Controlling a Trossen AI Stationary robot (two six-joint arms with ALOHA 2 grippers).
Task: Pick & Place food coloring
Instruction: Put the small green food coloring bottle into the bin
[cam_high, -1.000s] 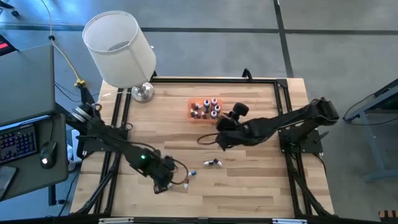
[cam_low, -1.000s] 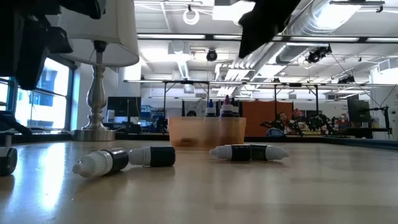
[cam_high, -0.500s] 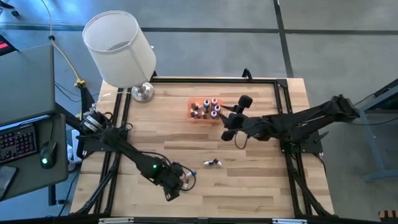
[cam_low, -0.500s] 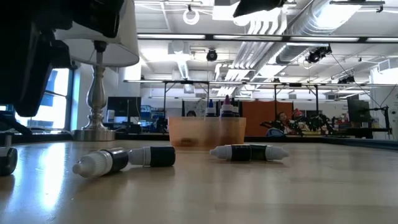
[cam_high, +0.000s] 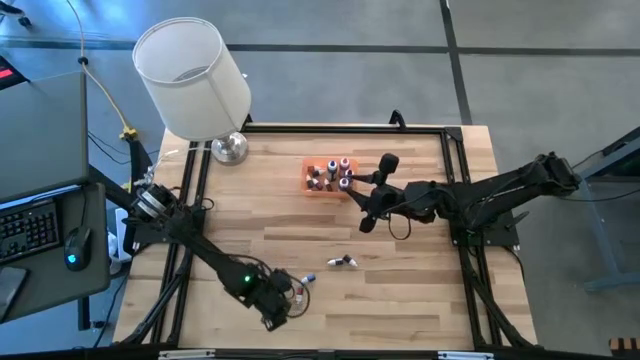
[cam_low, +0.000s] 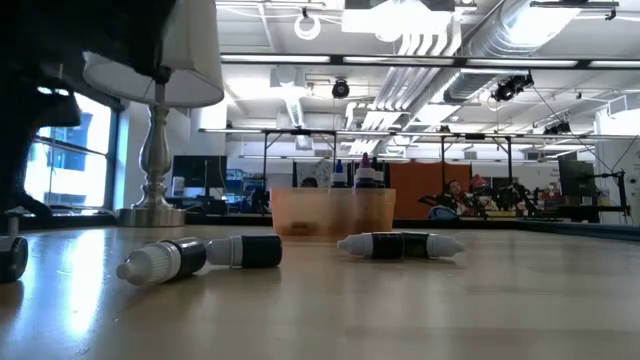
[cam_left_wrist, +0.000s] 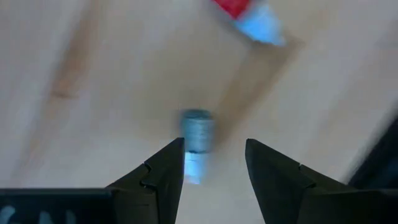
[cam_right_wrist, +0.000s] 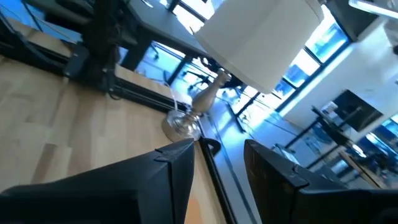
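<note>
Small white-capped food coloring bottles lie on their sides on the wooden table: a dark one (cam_left_wrist: 196, 132) and a red one (cam_left_wrist: 239, 9) near the front edge, and two more to their right. More bottles stand in the orange tray (cam_high: 328, 176) at the far middle. My left gripper (cam_left_wrist: 214, 163) points down, open, low over the dark bottle, which shows between its fingertips. My right gripper (cam_right_wrist: 219, 153) hangs open and about level, just right of the tray (cam_high: 360, 193), with nothing between its fingers.
A table lamp with a white shade (cam_high: 192, 78) stands at the far left corner on a metal foot (cam_high: 229, 149). A black frame (cam_high: 455, 150) runs around the tabletop. In the low view the lying bottles (cam_low: 200, 257) sit in front of the tray (cam_low: 330, 212).
My left gripper has sunk and gone toward the table's near edge and a little right, rolling as it went, and now stands over the lying bottles. My right gripper has risen, gone toward the far edge, and tipped from slanting down to about level. No bottle has moved.
</note>
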